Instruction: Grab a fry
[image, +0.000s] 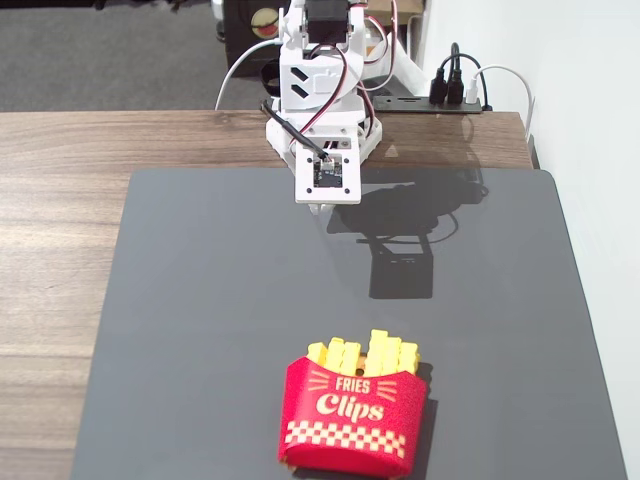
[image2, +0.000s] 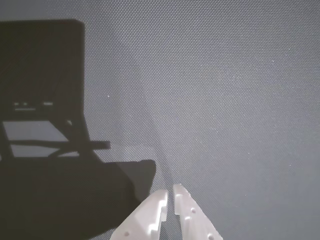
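Several yellow fries (image: 365, 354) lie flat in the red "FRIES Clips" carton (image: 353, 416) near the front edge of the grey mat in the fixed view. My white arm is folded at the back of the mat, and my gripper (image: 318, 209) hangs just above the mat, far behind the carton. In the wrist view my gripper (image2: 170, 192) enters from the bottom edge, its two white jaws nearly together with only a thin gap and nothing between them. The fries and carton are out of the wrist view.
A grey mat (image: 200, 330) covers most of the wooden table (image: 60, 200). The arm's base (image: 320, 100) stands at the table's back edge. A black power strip with cables (image: 455, 92) lies behind it on the right, next to a white wall.
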